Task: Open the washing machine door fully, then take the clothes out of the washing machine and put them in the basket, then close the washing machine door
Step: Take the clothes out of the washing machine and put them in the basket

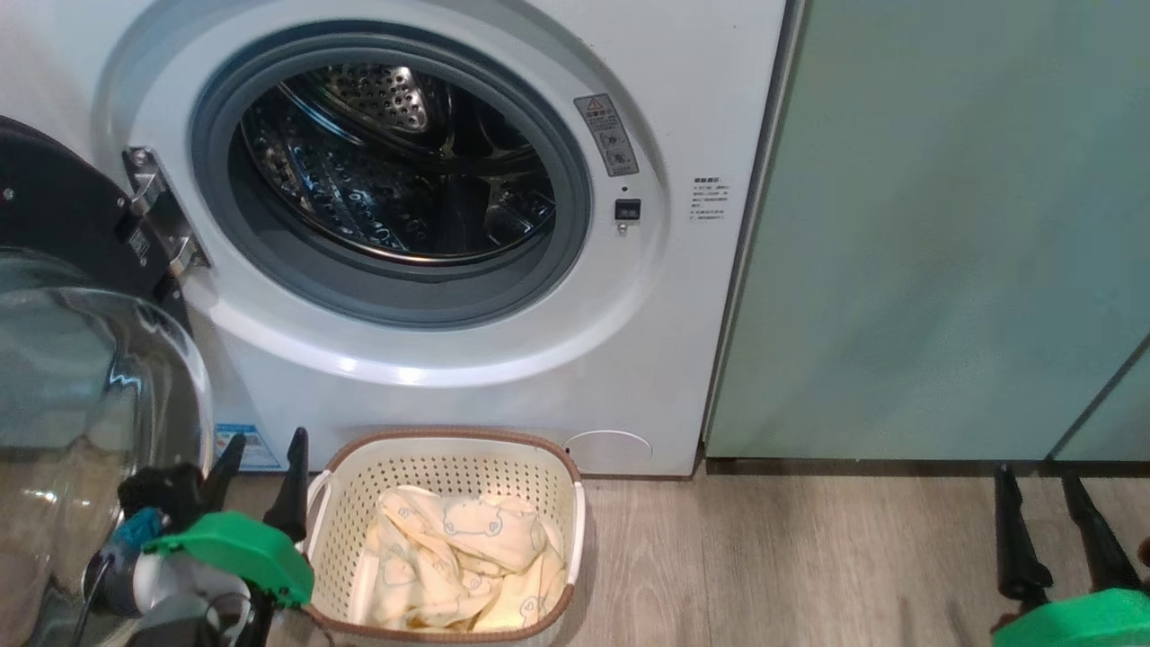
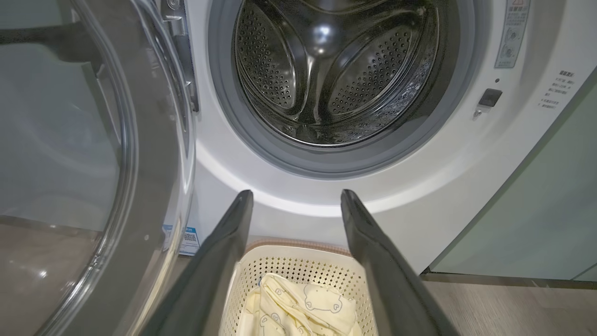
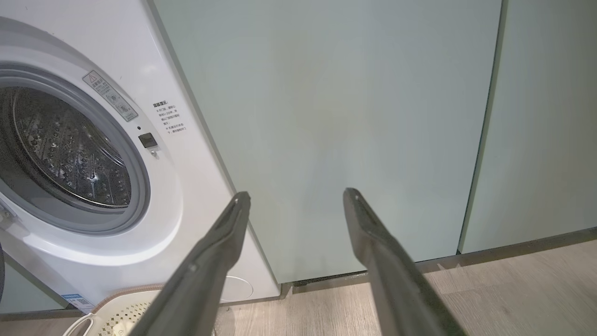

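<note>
Yellow clothes [image 1: 458, 557] lie crumpled in the basket [image 1: 449, 438], near the washer [image 1: 683, 314]; door [image 1: 54, 198] swung left. Left wrist view looks into the drum [image 2: 322, 37]; right wrist view faces green cabinets [image 3: 350, 93]. Left gripper [image 1: 267, 438] and right gripper [image 1: 1035, 476]: jaws spread, holding nothing.

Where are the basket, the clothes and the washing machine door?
basket [image 1: 449, 472]: head view, perforated rear wall.
clothes [image 1: 467, 539]: head view, printed yellow fabric.
washing machine door [image 1: 54, 202]: head view, glossy black rim.

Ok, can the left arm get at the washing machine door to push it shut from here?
Probably yes. The left pincer is open and empty, close beside the washing machine door, which stands swung open. Nothing shows between them; the basket sits on the pincer's other side.
</note>
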### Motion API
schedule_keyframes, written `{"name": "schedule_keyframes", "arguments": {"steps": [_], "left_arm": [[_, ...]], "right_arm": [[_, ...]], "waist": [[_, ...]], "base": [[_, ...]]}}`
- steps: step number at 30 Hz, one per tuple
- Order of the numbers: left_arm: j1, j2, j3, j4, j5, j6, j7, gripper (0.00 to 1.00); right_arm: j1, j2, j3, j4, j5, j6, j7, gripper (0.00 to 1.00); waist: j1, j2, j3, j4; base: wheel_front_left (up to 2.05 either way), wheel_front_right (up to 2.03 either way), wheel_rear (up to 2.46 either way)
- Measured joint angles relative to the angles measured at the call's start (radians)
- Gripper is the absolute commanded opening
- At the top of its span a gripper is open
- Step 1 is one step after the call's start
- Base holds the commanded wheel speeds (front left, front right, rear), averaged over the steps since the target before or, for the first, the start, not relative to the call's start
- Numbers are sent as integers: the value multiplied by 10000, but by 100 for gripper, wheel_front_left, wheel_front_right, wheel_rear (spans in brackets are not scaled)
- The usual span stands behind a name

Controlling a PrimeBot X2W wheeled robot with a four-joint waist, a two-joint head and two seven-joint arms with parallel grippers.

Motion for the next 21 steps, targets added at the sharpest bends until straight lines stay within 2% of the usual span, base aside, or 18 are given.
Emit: {"name": "schedule_keyframes", "arguments": {"steps": [21], "left_arm": [[163,-46,69,-123,27,-100,0,100]], "right_arm": [[156,2,-6,-29,-4,0,0,100]], "waist": [[0,0,-26,64]], "base": [[0,0,0]]}}
